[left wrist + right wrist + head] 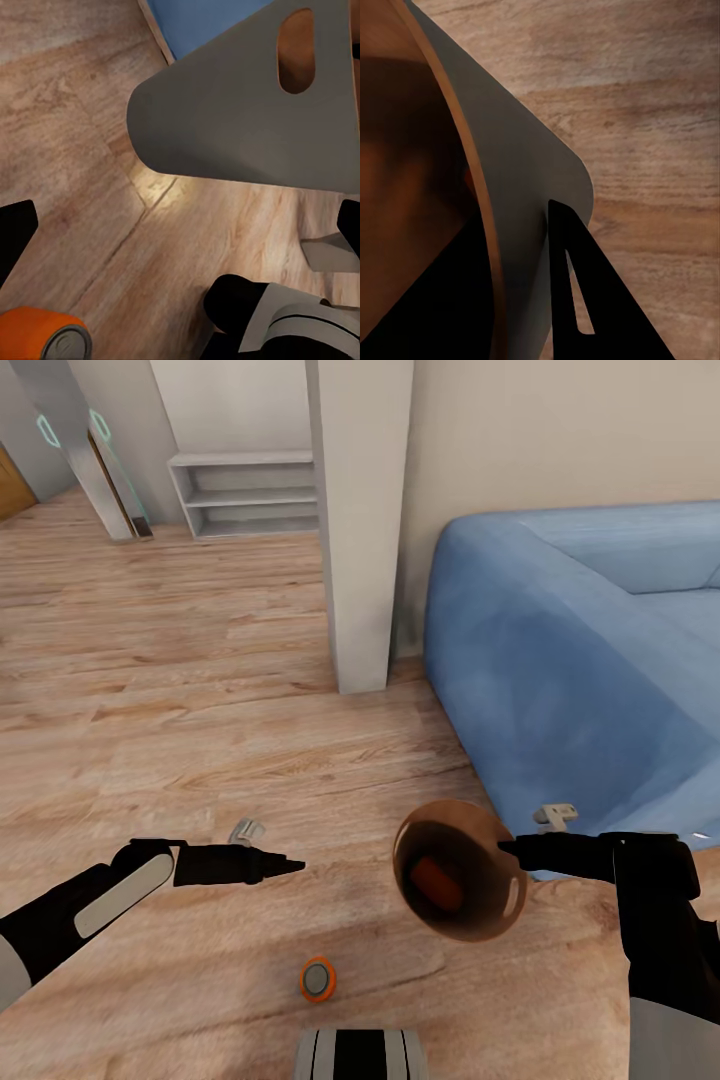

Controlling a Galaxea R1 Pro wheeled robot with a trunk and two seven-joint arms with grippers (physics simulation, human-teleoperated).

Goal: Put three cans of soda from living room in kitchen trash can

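My right gripper [506,849] is shut on the rim of the coppery-brown tash can [470,830], which it holds tilted above the wood floor in front of the sofa. One orange can of soda [436,880] lies inside it. A second orange can of soda [318,979] lies on the floor close to my base, and shows in the left wrist view [43,337]. My left gripper [292,866] hovers open to the left of the bin, fingers [16,231] spread wide. In that view the bin's grey outer wall [240,112] looms near. The blue can is out of view.
A light-blue sofa [580,660] fills the right side. A grey pillar [360,520] stands ahead beside it, with a low white shelf [250,495] behind. Small grey brackets [246,828] sit on my wrists. Pale wood floor [150,660] stretches to the left.
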